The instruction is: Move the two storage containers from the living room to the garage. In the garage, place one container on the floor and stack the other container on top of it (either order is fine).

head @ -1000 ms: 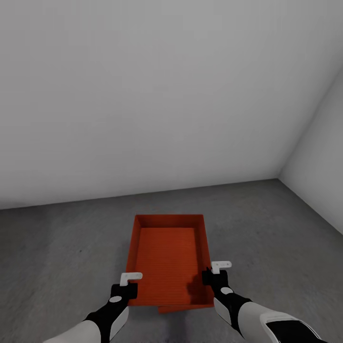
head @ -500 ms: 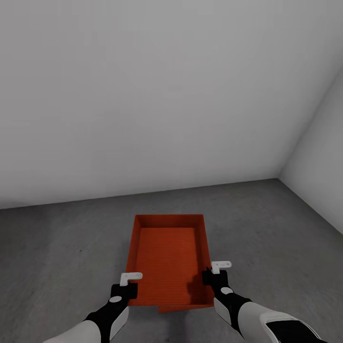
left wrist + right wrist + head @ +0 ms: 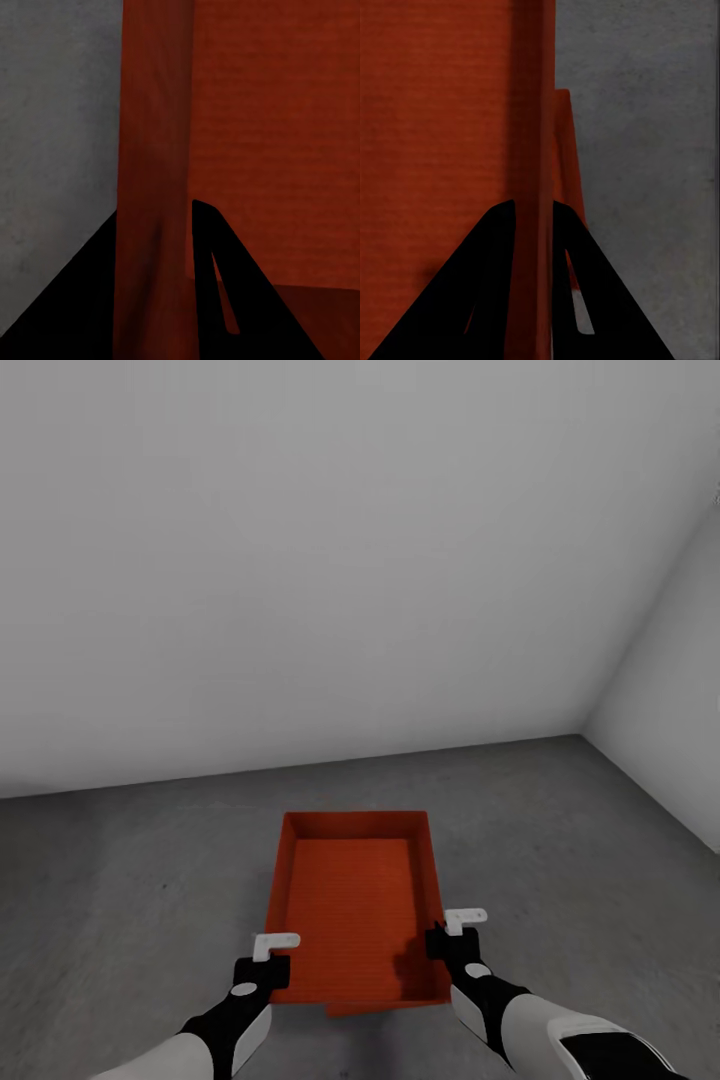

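A red-orange open-top storage container point(image 3: 352, 900) hangs low over the dark grey concrete floor point(image 3: 140, 880) of the garage. My left gripper point(image 3: 264, 964) is shut on its left wall near the front corner. My right gripper point(image 3: 448, 942) is shut on its right wall. In the left wrist view the wall point(image 3: 154, 150) runs between the black fingers of the left gripper point(image 3: 155, 217). The right wrist view shows the right gripper point(image 3: 534, 206) pinching the wall the same way. A sliver of a second storage container point(image 3: 390, 1008) peeks out under the front edge, also seen as an orange edge point(image 3: 568, 157).
A plain white wall point(image 3: 300, 560) stands straight ahead and meets another white wall point(image 3: 670, 720) at the right corner. Bare concrete spreads to the left and right of the containers.
Both grippers and the held container have dipped by a hair; the rest of the view has shifted slightly left.
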### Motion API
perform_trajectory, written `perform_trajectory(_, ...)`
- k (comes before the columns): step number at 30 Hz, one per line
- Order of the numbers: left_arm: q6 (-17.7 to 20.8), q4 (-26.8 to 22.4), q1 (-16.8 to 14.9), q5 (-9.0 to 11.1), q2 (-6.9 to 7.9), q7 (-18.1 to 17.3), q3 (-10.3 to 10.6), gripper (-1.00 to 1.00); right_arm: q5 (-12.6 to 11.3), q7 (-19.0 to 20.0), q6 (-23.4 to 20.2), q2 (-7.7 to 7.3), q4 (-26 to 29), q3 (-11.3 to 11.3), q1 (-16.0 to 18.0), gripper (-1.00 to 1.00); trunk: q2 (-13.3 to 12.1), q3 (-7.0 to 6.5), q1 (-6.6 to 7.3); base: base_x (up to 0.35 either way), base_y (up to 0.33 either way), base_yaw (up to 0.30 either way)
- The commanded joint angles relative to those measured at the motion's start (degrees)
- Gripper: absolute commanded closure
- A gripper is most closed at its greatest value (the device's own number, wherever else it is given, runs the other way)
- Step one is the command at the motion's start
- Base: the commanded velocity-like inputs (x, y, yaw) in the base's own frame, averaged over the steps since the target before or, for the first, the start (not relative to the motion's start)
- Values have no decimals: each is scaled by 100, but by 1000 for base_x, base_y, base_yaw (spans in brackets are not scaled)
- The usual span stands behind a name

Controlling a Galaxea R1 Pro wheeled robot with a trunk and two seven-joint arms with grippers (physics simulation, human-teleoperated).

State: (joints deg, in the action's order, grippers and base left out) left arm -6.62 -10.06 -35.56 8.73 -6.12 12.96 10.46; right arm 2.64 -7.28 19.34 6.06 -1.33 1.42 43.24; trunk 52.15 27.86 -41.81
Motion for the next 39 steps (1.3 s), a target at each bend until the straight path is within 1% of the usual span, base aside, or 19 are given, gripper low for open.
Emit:
perform_trajectory(1, -28, 30, -4, 107, 84, 66, -246, 100, -53, -107, 52, 0, 10, -221, 9, 100, 5, 5, -1, 0, -262, 0)
perform_trajectory(14, -32, 48, -4, 106, 91, 66, -246, 100, -53, -107, 57, 0, 10, -221, 9, 100, 5, 5, -1, 0, -260, 8)
perform_trajectory(19, -32, 48, -4, 104, 93, 66, -246, 100, -53, -107, 53, 0, 10, -221, 9, 100, 5, 5, -1, 0, -54, 216)
perform_trajectory(33, -32, 56, -4, 103, 85, 66, -246, 100, -53, -107, 52, 0, 10, -221, 9, 100, 5, 5, -1, 0, -1, 297)
perform_trajectory(39, -32, 56, -4, 103, 84, 66, -246, 100, -53, -107, 56, -7, 10, -221, 9, 100, 5, 5, -1, 0, -1, 98)
